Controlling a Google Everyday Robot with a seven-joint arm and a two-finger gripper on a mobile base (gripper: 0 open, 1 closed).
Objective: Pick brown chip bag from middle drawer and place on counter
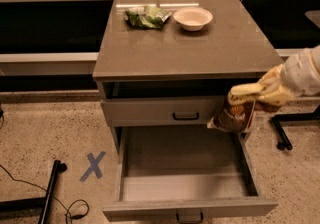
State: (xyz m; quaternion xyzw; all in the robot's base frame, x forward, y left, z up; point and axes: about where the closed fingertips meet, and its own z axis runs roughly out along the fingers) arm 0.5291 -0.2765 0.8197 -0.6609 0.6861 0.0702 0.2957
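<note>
We are gripping the brown chip bag (234, 117) by its top edge, our gripper (256, 94) clamped on it at the right of the cabinet, level with the shallow upper drawer (150, 110). The bag is hanging in the air, clear of the middle drawer (190, 207), which is standing pulled out below it with nothing showing inside. By our reckoning the pick is done and the placing is not. The counter (200, 53) is lying above and to the left of the bag. We are judging that the bag needs raising over the counter's right edge and setting on its near stretch, away from the white bowl (192, 18) and the green bag (146, 16) at the far side.
</note>
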